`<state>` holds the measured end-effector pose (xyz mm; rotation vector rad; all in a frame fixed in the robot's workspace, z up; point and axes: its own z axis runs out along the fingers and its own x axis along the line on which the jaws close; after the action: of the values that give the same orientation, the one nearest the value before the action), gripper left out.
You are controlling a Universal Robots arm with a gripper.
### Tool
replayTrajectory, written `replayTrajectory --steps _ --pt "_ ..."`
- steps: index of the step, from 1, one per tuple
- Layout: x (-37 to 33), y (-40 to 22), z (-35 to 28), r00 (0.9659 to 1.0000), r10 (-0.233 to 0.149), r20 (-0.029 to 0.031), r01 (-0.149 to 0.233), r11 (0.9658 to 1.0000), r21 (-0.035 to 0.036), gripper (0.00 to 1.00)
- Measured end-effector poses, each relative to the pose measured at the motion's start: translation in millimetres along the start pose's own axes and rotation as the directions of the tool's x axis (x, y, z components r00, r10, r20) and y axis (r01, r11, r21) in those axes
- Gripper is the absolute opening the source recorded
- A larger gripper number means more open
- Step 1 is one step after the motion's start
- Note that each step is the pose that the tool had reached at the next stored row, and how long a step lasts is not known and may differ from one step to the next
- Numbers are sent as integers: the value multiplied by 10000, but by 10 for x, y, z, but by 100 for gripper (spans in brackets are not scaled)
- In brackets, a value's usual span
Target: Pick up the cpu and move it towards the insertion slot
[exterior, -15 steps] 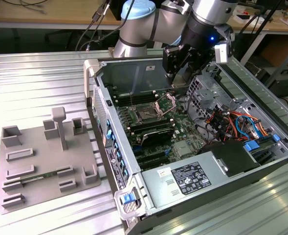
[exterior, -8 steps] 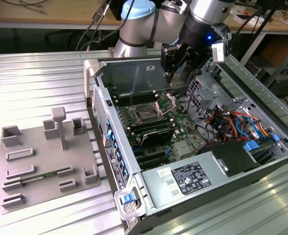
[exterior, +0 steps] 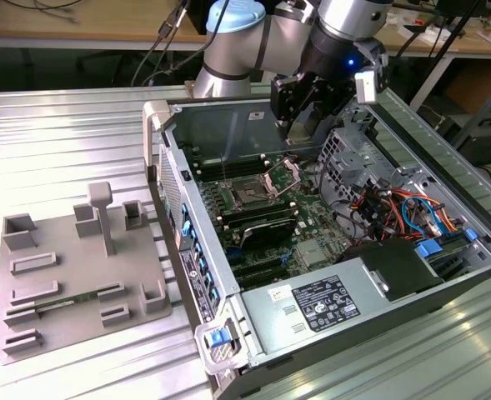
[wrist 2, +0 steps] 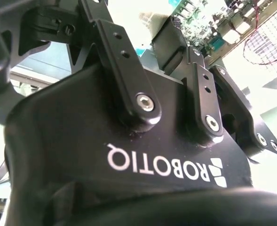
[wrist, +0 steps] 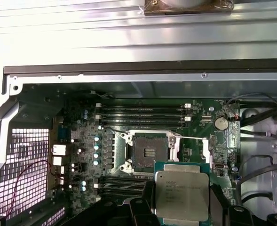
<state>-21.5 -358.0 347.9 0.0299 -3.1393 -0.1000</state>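
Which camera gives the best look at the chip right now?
The first wrist view: the chip shows its whole silvery top, held at the gripper just short of the open socket. In the exterior view the gripper hangs above the socket.

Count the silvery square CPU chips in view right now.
1. The silvery-white square CPU chip sits in the black gripper, beside the empty dark-centred socket in the first wrist view. Others may be hidden.

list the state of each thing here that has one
cpu: held in the gripper, lifted over the board, beside the socket
gripper: shut on the cpu
insertion slot: empty, bracket raised
computer case: side open
grey tray: no cpu on it
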Motion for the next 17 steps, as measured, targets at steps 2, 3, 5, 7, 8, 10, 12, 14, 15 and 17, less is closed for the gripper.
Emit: replayTrajectory --steps 2,3,5,7,8,10,12,14,15,17 --pt "0 20 4 10000 0 0 0 10000 1 55" --pt "0 32 8 10000 0 0 0 10000 0 55" --pt "-1 68 15 10000 0 0 0 10000 0 55" --pt "-2 96 23 10000 0 0 0 10000 0 55" --pt "-2 105 25 10000 0 0 0 10000 0 55" --pt "-2 128 29 10000 0 0 0 10000 0 55" --pt "-3 164 36 10000 1 0 -1 10000 -1 55" --pt "-3 182 40 10000 0 0 0 10000 0 55" --pt "-4 191 42 10000 0 0 0 10000 0 55" --pt "-4 220 45 10000 0 0 0 10000 1 55"
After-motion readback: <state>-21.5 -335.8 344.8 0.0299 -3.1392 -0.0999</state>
